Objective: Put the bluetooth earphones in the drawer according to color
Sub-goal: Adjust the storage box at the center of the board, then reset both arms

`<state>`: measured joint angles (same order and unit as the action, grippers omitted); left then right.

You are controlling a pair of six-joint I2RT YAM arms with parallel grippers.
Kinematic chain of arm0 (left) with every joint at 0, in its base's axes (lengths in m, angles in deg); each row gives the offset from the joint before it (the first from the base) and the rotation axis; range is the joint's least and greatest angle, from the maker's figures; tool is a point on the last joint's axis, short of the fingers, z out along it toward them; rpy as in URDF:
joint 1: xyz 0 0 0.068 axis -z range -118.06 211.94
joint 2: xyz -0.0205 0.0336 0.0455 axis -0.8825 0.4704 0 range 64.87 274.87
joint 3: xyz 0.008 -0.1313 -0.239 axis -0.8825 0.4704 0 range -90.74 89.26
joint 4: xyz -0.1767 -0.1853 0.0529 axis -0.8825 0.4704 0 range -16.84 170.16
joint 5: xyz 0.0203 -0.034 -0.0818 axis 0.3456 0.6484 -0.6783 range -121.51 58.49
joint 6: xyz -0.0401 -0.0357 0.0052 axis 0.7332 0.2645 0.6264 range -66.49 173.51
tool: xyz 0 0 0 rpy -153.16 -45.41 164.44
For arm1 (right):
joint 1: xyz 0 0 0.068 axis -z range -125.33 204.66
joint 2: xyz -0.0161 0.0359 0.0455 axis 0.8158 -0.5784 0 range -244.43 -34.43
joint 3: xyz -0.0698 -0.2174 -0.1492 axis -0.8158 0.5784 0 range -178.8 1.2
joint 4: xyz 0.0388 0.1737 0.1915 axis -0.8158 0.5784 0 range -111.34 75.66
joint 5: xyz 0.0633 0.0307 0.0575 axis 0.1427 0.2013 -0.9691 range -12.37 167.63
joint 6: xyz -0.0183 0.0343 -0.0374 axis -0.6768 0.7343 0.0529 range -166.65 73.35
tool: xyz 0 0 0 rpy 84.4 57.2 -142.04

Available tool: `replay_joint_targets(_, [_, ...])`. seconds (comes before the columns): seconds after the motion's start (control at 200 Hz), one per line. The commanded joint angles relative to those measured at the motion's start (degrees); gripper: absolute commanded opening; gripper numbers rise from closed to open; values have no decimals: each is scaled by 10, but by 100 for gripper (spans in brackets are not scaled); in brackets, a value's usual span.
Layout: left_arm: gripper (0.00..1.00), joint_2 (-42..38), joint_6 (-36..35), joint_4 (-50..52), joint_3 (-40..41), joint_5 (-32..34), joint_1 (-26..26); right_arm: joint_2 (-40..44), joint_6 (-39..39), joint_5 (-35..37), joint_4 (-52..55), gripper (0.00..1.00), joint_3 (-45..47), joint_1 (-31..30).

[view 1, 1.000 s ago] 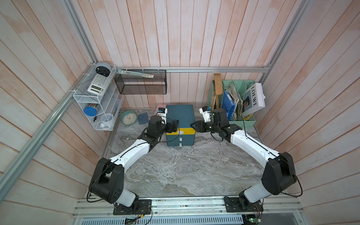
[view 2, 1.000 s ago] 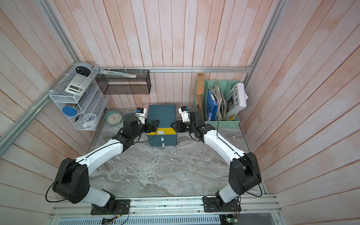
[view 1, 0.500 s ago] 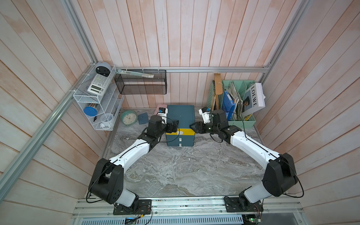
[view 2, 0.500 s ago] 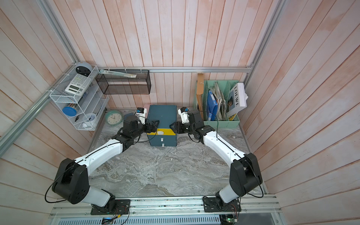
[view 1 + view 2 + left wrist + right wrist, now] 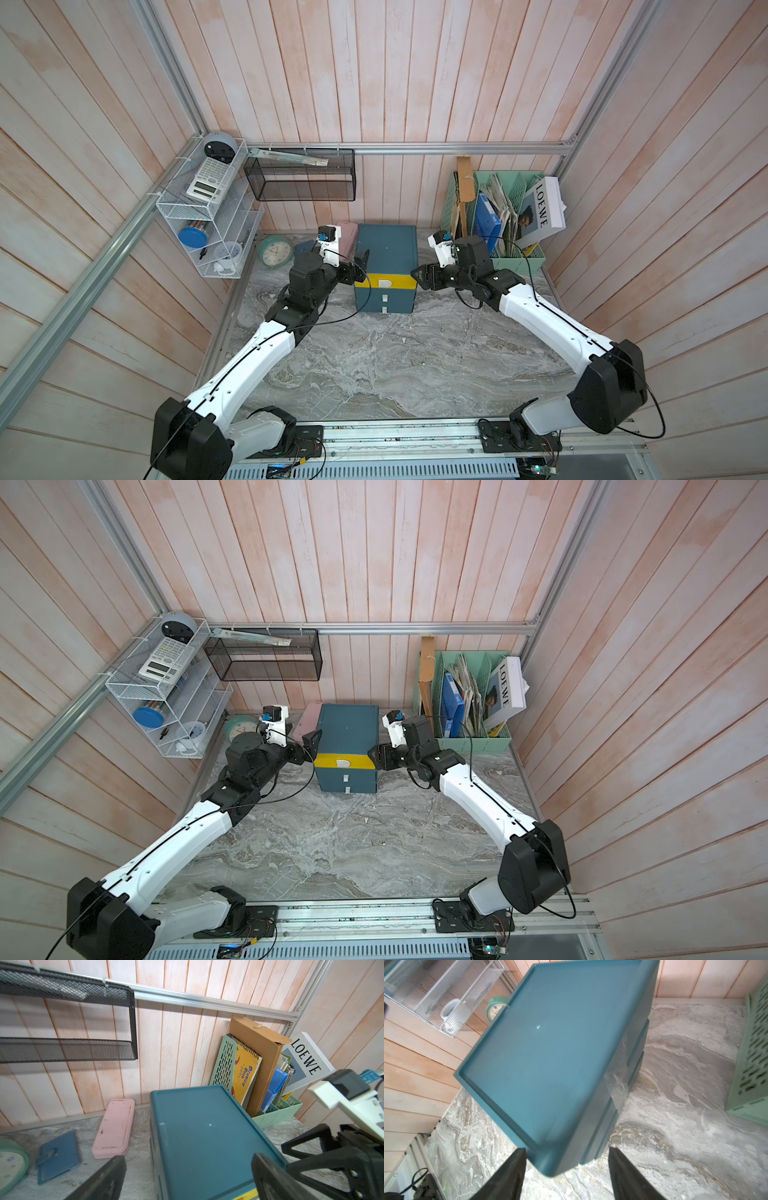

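In both top views the drawer [image 5: 385, 249] [image 5: 348, 733], a smooth, boxy teal plastic cabinet, is seen at the far middle of the marble-veined table [image 5: 374, 365]. Three fronts are counted, one yellow above two teal, each with a small white handle, all pushed in. The left arm [image 5: 266, 349] is bent toward its near left corner, the right arm [image 5: 540, 316] toward its near right corner.

In the left wrist view the left jaws are shown spread wide and released, one at the cabinet's left side, one by its yellow edge. One pink oblong case [image 5: 114, 1128] and one blue wallet [image 5: 58, 1155] are seen left of the cabinet.

In the right wrist view the right jaws are shown parted, nothing held, the cabinet's rounded corner lying between them; contact cannot be told.
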<state>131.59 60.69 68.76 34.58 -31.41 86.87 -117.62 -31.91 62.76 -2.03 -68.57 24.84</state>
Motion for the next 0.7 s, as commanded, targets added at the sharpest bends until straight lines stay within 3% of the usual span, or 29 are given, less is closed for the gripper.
replay_joint_targets(0.0, [100,-30,-46,38,26,15,2,20,-46,34,78,69,-9,-4])
replay_joint_targets(0.31, [100,-153,-54,13,147,94,1,83,-66,75,105,70,8,14])
replay_joint_targets(0.695, [100,-213,-34,-89,276,321,1,147,-76,140,78,70,94,83])
